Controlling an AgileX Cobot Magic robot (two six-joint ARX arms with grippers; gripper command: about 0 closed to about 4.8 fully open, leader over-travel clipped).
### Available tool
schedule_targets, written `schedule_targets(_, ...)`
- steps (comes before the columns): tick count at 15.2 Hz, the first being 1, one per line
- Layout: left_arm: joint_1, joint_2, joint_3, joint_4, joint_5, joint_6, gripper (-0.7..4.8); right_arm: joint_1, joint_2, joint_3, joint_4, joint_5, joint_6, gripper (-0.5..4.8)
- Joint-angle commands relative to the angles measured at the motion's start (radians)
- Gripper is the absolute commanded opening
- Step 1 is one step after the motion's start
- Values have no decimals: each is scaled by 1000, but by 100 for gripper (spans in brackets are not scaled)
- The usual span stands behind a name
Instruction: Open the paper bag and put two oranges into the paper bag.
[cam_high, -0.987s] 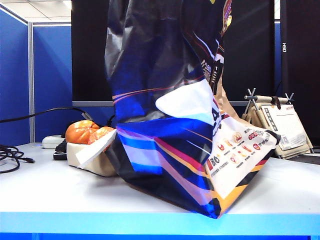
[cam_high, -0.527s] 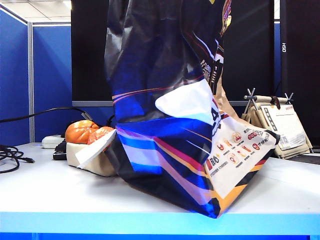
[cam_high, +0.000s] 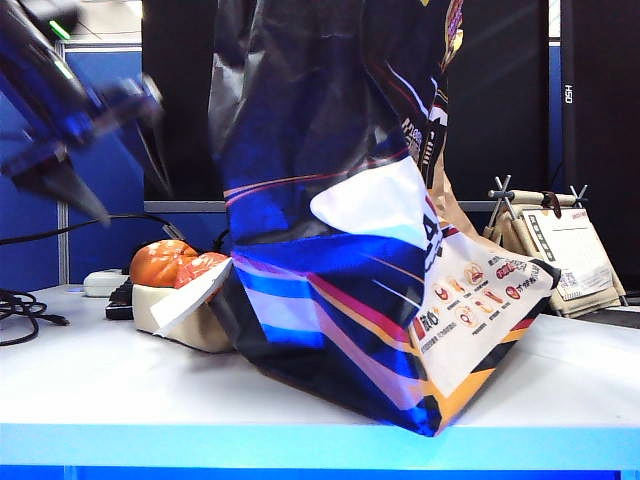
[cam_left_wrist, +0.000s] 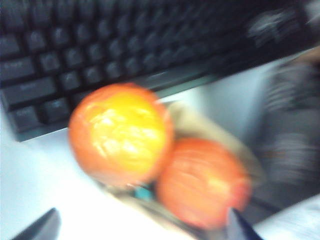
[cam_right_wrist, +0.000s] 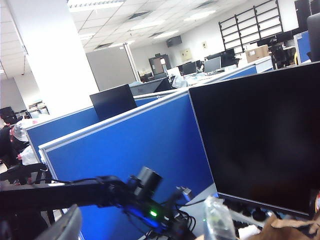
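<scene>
The paper bag (cam_high: 340, 230) stands crinkled, glossy; left hand (cam_left_wrist: 142, 227) spread wide, right hand (cam_right_wrist: 142, 220) unclear.

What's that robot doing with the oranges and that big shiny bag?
The left gripper is swooping in above the two oranges, jaws open, holding nothing. The oranges sit together in a cream tray beside the tall paper bag. The right gripper is up in the air, by the bag's top edge, jaws apart. Nothing has gone into the bag yet.

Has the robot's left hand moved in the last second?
Yes. The left hand has swung into view at upper left, now above the oranges beside the paper bag.
</scene>
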Motion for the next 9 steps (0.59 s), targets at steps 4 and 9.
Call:
schedule_targets(4,-43,64,6,149,-89,31,479,0,12,4,-44,-16,-56,311)
schedule_targets(9,-58,102,13,146,-151,5,479,0,37,3,-49,-16,-60,311)
